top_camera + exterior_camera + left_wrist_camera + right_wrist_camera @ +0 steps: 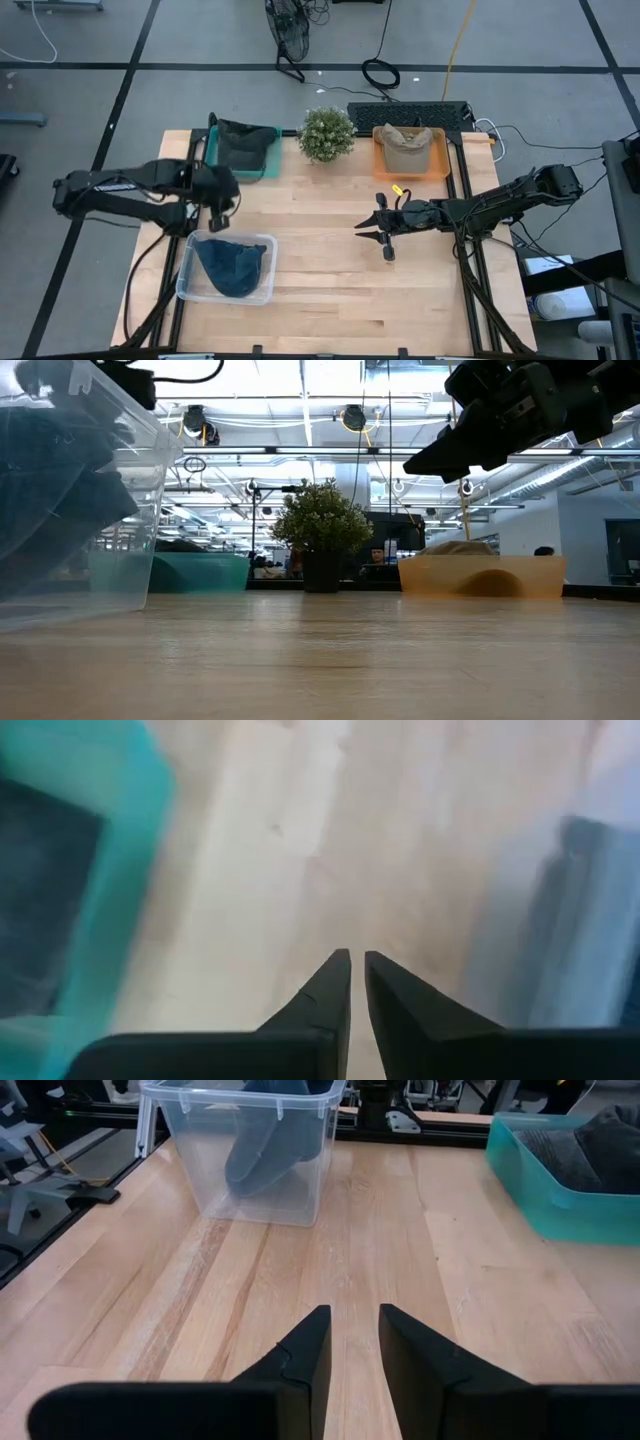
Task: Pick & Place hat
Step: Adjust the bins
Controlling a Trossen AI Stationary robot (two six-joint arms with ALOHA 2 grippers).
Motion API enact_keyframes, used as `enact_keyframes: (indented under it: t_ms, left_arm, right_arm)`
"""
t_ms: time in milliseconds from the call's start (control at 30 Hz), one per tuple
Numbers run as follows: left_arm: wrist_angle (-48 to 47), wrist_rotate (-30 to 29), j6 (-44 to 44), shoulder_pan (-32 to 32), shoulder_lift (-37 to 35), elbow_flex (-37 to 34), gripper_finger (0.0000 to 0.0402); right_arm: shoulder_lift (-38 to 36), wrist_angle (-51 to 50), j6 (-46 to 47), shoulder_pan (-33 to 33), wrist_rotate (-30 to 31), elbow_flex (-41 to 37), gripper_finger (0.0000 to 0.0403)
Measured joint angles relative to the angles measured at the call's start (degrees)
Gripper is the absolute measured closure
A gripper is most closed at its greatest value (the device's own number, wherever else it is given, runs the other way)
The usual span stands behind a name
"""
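Blue hat (232, 267) in clear bin (186, 283) (table's left edge)

Floor (200, 40) is grey, with dark seam lines crossing it in a grid. Table (330, 290) is light wood planks on a black frame. A fan (288, 30) stands on the floor behind the table, with a coiled black cable (381, 73) beside it and a yellow cable (458, 40) running off toward the back. A black keyboard (408, 110) sits at the table's far edge. A potted plant (320, 525) sits mid-back on the table. The low view shows an open industrial ceiling with strip lights (300, 450), pipes and hanging round fixtures (352, 417). The far room is cluttered and too small to make out.
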Motion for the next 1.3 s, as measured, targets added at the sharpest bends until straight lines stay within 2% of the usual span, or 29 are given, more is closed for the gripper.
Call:
enact_keyframes:
  t_ms: [200,367,567,767,933,1300]
  left_arm:
    - [-0.3,-0.5,-7.8,-9.5,0.6,0.0,0.0355]
    - [-2.8,0.8,-13.6,-14.8,4.8,0.1,0.0355]
    - [0.0,2.7,-14.4,-19.7,12.3,0.1,0.0355]
    - [2.3,7.5,-14.8,-23.5,16.8,0.1,0.0355]
    - [3.1,7.9,-16.9,-27.7,17.4,0.0,0.0355]
    - [13.0,9.1,-23.0,-39.9,17.2,0.0,0.0355]
  right_arm:
    - [0.0,0.5,0.4,0.0,0.0,0.0,0.0328]
    - [0.0,0.5,0.7,0.0,0.0,0.0,0.0328]
    - [0.0,0.4,1.6,0.0,-0.1,0.0,0.0328]
    - [0.0,0.1,1.6,0.0,-0.1,0.0,0.0328]
    - [0.0,0.0,1.6,0.0,-0.1,0.0,0.0328]
    - [0.0,0.0,1.6,0.0,-0.1,0.0,0.0328]
